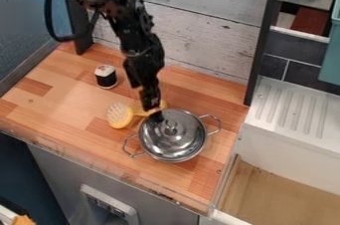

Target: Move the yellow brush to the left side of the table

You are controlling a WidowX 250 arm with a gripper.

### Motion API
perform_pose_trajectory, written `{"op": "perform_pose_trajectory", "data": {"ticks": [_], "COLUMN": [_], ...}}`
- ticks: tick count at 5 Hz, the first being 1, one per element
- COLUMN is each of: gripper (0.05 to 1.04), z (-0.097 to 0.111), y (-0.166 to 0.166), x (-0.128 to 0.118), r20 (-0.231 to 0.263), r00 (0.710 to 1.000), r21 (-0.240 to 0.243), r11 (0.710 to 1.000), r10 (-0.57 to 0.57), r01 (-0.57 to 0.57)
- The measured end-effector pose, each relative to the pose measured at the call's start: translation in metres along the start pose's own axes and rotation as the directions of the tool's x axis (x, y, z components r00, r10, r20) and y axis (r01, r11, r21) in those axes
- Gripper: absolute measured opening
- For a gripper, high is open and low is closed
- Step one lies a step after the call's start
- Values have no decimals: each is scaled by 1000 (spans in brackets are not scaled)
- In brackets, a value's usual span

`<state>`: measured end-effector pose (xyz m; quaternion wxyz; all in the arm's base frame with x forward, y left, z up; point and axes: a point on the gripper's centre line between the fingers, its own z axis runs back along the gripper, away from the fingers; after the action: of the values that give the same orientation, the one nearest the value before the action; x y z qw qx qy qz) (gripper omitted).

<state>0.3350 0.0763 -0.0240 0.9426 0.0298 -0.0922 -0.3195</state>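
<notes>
Where the yellow brush (120, 115) lies: on wooden counter (54, 90), bristles up, view-left of the pot (174, 142).
Gripper (155, 113): hanging at brush handle, beside pot rim; opening and grip cannot be told.
Pot: steel, lidded, two side handles.
Container (106, 77): black with white top, farther back than brush.

Shiny metal pot (172, 144), glossy plastic-looking yellow brush (120, 115), smooth wood-look tabletop (59, 89).
</notes>
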Motion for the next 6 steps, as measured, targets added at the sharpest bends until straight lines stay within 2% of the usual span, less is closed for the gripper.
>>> {"op": "perform_pose_trajectory", "data": {"ticks": [2,3,4,5,6], "gripper": [1001,1001,945,695,500], "z": [-7,-16,-21,-24,-23], "y": [-15,-20,-14,-8,-9], "x": [-3,1,4,9,9], "r20": [16,-3,-11,-8,-11], "r00": [996,994,996,998,999], "r21": [-23,-34,-30,-12,5], "r11": [995,994,996,998,999], "r10": [-93,-106,-85,-56,-41], "r01": [93,106,84,56,41]}}
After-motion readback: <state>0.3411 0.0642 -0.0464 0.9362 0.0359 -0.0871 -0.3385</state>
